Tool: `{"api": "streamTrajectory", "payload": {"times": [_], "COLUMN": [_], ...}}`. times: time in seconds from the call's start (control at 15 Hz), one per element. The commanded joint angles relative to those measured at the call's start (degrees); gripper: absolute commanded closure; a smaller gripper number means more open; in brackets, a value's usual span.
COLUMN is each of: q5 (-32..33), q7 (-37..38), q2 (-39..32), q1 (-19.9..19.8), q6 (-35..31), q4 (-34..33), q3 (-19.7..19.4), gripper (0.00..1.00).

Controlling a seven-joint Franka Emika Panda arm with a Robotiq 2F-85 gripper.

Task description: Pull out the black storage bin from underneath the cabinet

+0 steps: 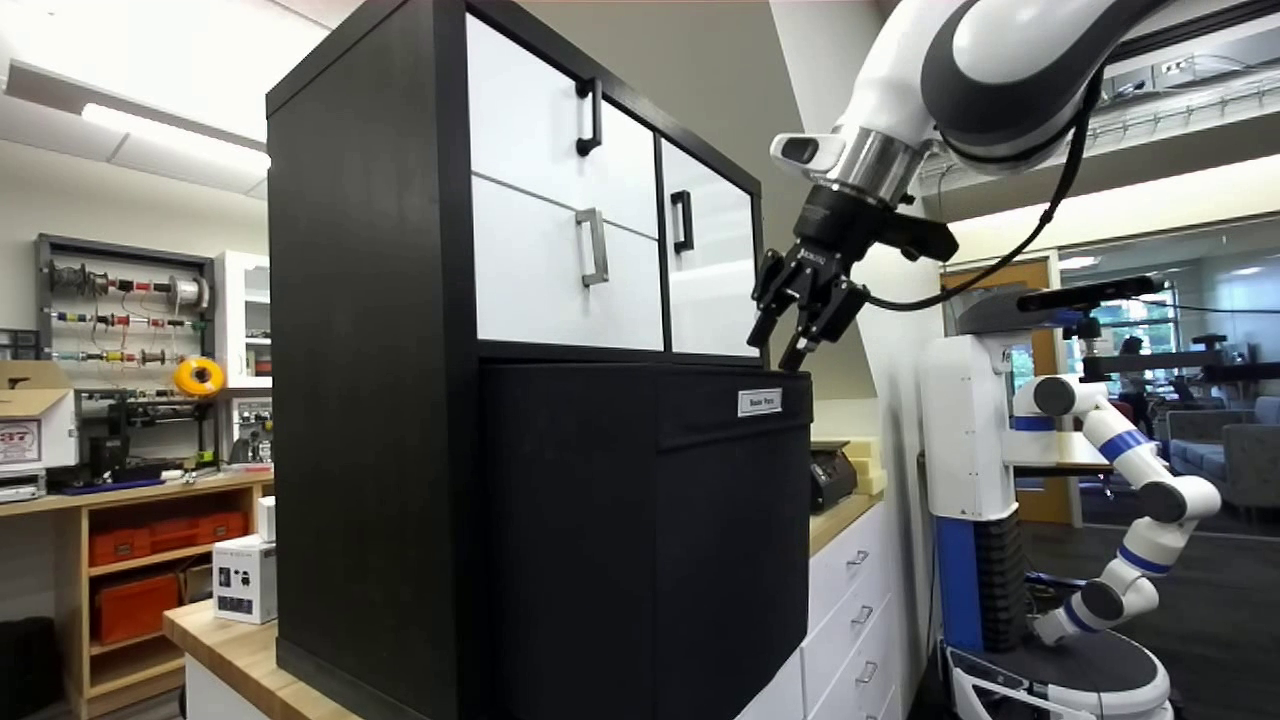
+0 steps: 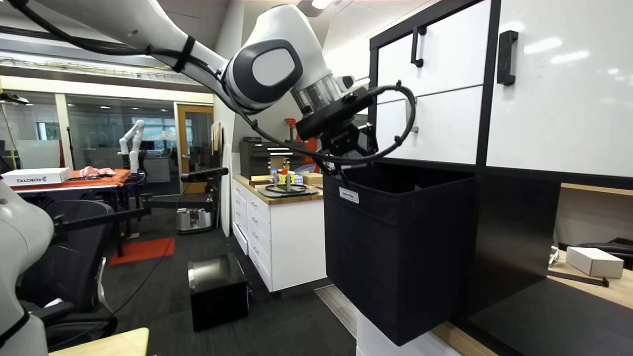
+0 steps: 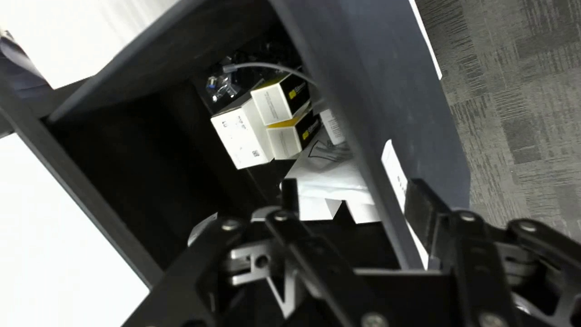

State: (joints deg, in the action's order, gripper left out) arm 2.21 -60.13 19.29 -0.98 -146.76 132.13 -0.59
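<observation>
The tall black cabinet (image 1: 365, 350) has the black storage bin (image 2: 366, 247) in its lower left space, jutting partway out beneath 2 white drawer fronts (image 1: 540, 90). The gripper (image 3: 352, 195) straddles the bin's near rim, spread wide, clasping nothing. Inside lie 2 yellow-marked boxes (image 3: 272, 106); the near face bears 1 white tag (image 1: 760, 402).

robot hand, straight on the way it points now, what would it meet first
Probably the front rim of the black storage bin, which shows between the fingers of the open hand in the wrist view; the exact depth is unclear.
</observation>
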Motion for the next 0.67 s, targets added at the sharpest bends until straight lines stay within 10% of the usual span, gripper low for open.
{"api": "streamTrajectory", "payload": {"times": [0.0,0.6], "q5": [4.8,7.6], "q7": [5.5,27.2], "q2": [3.4,4.1], "q1": [1.5,3.3], "q6": [4.4,37.2], "q4": [-3.3,-16.2], "q3": [1.2,6.4], "gripper": [0.05,0.0]}}
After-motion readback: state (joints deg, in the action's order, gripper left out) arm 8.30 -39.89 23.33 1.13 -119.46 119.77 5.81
